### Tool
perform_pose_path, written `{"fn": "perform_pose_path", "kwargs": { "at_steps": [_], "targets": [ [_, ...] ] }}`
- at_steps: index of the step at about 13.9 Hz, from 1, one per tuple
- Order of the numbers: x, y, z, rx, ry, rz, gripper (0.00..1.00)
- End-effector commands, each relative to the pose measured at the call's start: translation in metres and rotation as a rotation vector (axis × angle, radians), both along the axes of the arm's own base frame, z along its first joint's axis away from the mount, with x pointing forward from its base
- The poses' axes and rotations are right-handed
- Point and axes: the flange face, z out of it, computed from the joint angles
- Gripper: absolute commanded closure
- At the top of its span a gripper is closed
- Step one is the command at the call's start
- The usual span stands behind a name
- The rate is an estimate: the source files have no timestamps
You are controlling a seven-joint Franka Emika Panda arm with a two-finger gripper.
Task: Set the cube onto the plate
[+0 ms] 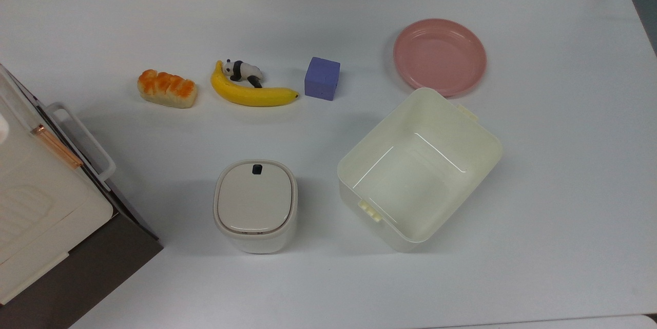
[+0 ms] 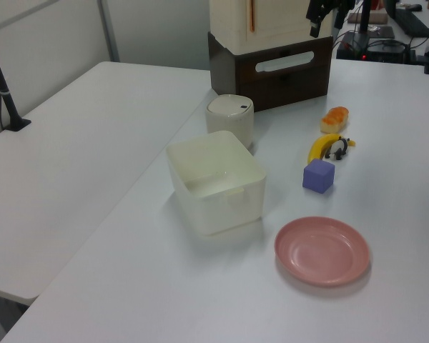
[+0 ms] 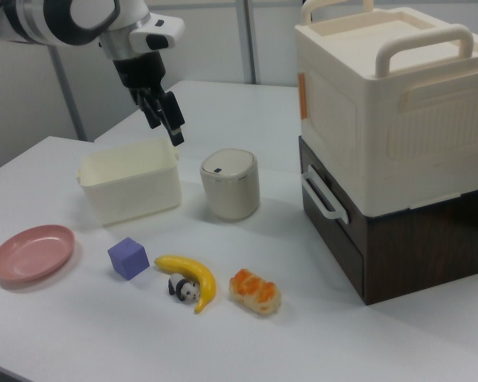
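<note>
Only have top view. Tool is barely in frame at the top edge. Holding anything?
Observer: No. In the right view the tool is open and empty, hanging well above the table.
Operator: What's the cream thing at the top view's left edge?
Observer: A cream box with handles stacked on a dark brown box; together they stand far taller than the cube.

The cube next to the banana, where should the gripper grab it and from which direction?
Judging from its pose, come straight down on the cube and close on two opposite flat side faces. It sits flat on the table with open space above. The banana tip lies close on the top view's left, so the faces toward the top view's top and bottom probably give the fingers more room.
</note>
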Motion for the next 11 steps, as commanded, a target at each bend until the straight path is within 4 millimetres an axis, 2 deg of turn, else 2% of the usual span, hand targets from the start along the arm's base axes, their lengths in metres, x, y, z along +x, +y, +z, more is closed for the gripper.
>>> {"fn": "perform_pose_path", "kwargs": {
  "at_steps": [1, 4, 8, 11],
  "targets": [
    [-0.002, -0.003, 0.013, 0.001, 0.067, 0.098, 0.0],
    [-0.004, 0.006, 0.011, 0.007, 0.094, 0.203, 0.0],
    [-0.002, 0.022, 0.008, 0.015, 0.108, 0.235, 0.0],
    [0.002, 0.026, 0.003, 0.015, 0.116, 0.251, 0.0]
  ]
}}
